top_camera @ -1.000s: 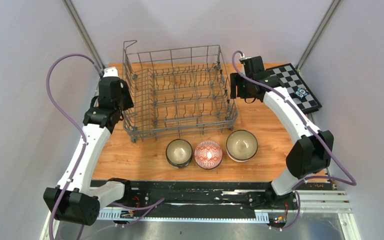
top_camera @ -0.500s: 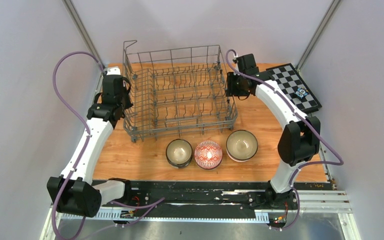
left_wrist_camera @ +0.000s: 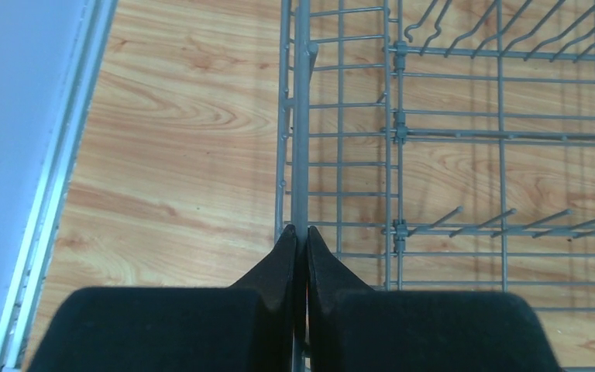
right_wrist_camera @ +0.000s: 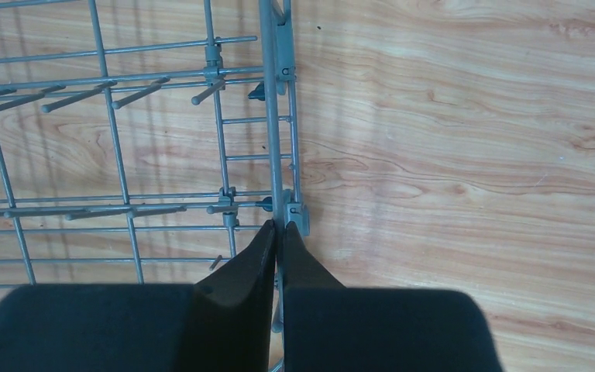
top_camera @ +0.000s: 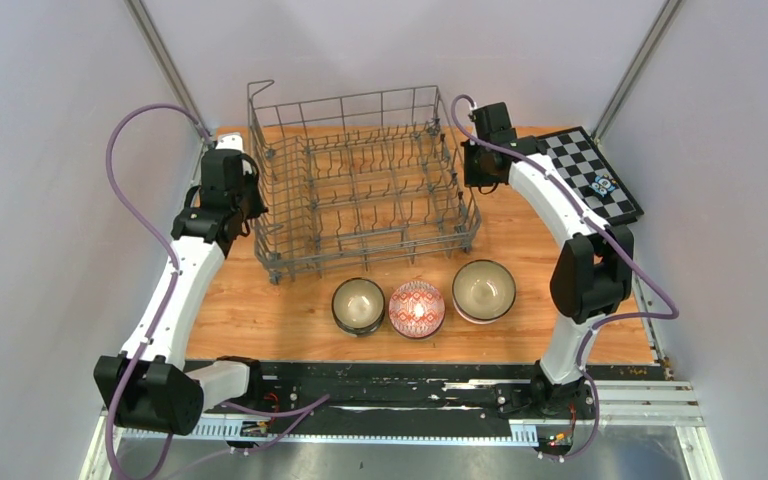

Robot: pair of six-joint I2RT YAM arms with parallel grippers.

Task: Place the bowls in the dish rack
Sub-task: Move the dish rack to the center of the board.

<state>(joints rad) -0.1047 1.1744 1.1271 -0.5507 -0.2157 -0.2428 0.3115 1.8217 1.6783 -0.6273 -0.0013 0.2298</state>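
The grey wire dish rack [top_camera: 360, 190] stands at the back middle of the wooden table, with no bowls inside. My left gripper [top_camera: 248, 198] is shut on the top wire of its left wall [left_wrist_camera: 300, 116]; the black fingertips [left_wrist_camera: 288, 244] pinch that wire. My right gripper [top_camera: 472, 172] is shut on the top wire of the right wall [right_wrist_camera: 269, 101]. In the wrist views the left gripper [left_wrist_camera: 300, 231] and right gripper [right_wrist_camera: 277, 226] both straddle a rim wire. Three bowls sit in a row in front of the rack: dark-rimmed beige [top_camera: 358, 304], red-white patterned [top_camera: 416, 308], beige [top_camera: 483, 290].
A black-and-white chequered board [top_camera: 592, 172] lies at the back right with a small object on it. Purple cables loop from both arms. Bare wood runs along both sides of the rack. A black rail crosses the near edge.
Both grippers have closed onto the rack's side walls. The rack has shifted slightly to the right. The bowls have not moved.
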